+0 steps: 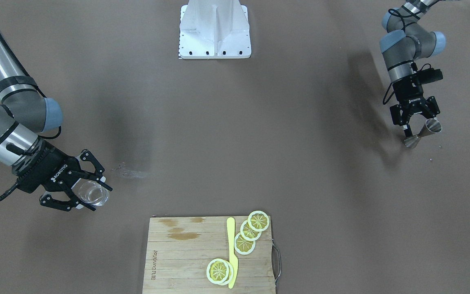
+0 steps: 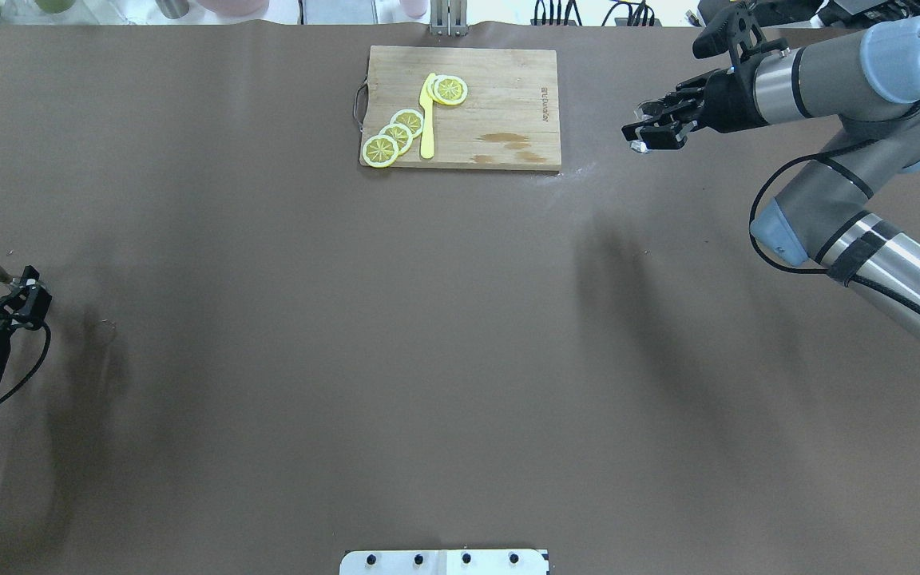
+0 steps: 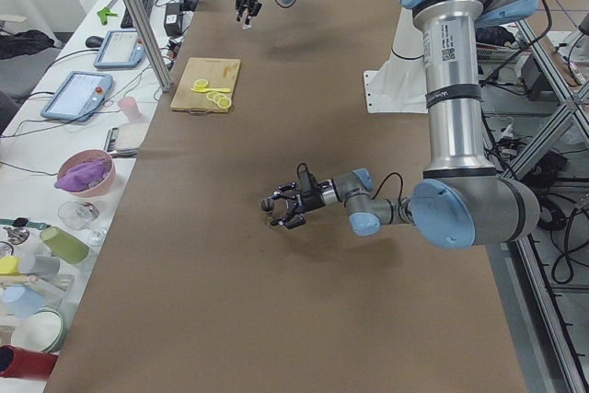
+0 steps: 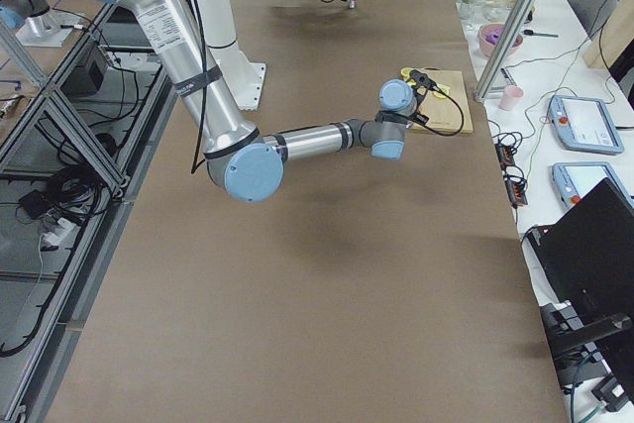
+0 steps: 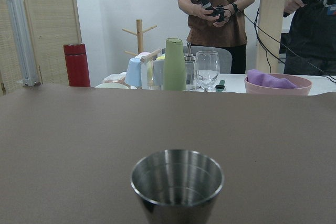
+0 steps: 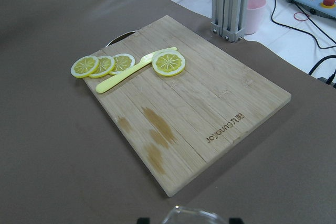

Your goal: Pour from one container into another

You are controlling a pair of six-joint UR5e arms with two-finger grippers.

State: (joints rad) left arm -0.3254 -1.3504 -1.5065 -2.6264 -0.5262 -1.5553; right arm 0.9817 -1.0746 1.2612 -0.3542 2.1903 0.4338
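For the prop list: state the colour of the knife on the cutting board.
The knife is pale yellow all over. It shows best in the right wrist-mounted view.

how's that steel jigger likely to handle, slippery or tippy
The jigger looks polished and tapered, so it may slip in the left gripper. Its narrow waist and small base suggest it tips easily if set down. Being steel, probably rigid.

A wooden cutting board (image 1: 178,261) holds lemon slices (image 1: 244,243), with a yellow knife (image 1: 231,234) lying among them.
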